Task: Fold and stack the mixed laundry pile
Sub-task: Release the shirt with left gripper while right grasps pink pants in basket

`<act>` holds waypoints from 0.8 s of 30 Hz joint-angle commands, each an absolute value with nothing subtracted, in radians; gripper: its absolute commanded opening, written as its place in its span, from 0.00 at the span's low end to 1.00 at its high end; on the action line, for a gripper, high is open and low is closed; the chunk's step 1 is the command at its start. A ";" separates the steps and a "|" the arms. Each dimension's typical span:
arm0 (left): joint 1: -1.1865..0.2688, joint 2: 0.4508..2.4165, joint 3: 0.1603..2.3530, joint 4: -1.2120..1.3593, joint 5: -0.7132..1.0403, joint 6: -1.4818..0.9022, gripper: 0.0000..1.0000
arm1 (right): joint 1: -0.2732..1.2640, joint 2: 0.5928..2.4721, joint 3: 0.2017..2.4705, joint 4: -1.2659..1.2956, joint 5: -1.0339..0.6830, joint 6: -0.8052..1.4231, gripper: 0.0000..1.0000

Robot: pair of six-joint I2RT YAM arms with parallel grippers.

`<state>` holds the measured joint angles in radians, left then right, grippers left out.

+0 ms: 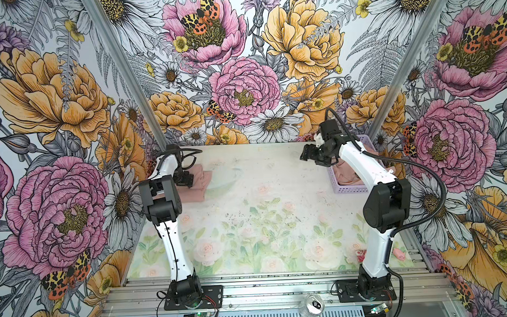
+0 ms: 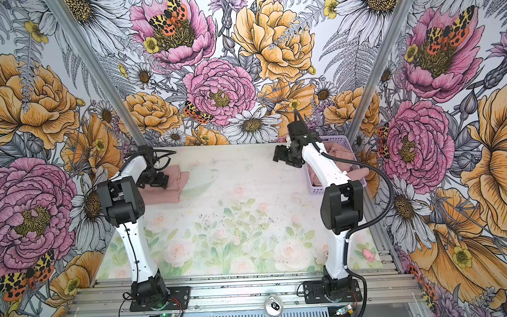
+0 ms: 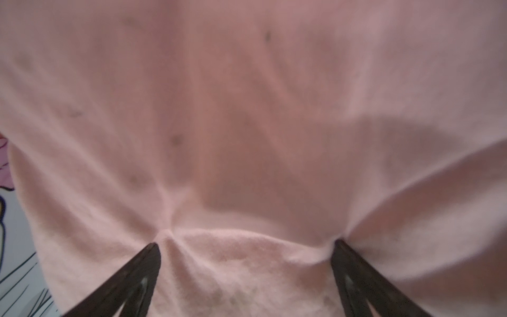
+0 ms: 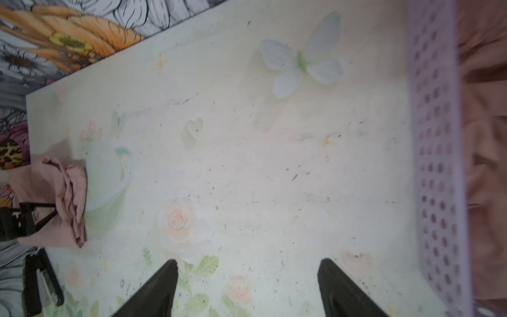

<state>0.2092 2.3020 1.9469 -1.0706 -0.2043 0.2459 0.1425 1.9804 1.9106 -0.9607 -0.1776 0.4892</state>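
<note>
Garment: folded dusty-pink soft cloth (image 1: 202,182) lies centre-left in both top views, on the floral tabletop (image 1: 262,193).
Left gripper (image 3: 246,243): jaws apart, tips pressing into the cloth, likely to flatten the fold.
Right gripper (image 4: 248,261): jaws apart, empty, over bare table beside the lavender perforated plastic basket (image 1: 349,189), probably bound for the pink garment (image 1: 345,176) inside.

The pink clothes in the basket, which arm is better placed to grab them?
Right, probably: the right gripper hangs open and empty beside the basket, while the left gripper presses open on the folded pink garment across the table.
</note>
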 commanded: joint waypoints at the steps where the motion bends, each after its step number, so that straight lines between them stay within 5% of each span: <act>1: 0.163 2.235 1.949 -1.106 -0.130 0.200 0.99 | 0.052 2.020 1.967 -0.969 -0.005 0.535 0.84; 17: -0.044 1.947 1.738 -0.931 0.168 -0.075 0.99 | -0.136 2.446 2.247 -0.999 0.164 0.521 0.84; 20: -0.110 1.888 1.665 -0.874 0.179 -0.138 0.99 | -0.145 2.500 2.267 -1.006 0.157 0.511 0.70; 24: -0.186 1.791 1.543 -0.752 0.227 -0.252 0.99 | -0.148 2.536 2.257 -1.003 0.121 0.492 0.37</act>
<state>-0.1524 1.8622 1.5932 -0.8803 0.1513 -0.1368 -0.1387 2.5050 2.2333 -0.9871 0.1253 0.5110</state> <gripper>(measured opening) 0.987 0.443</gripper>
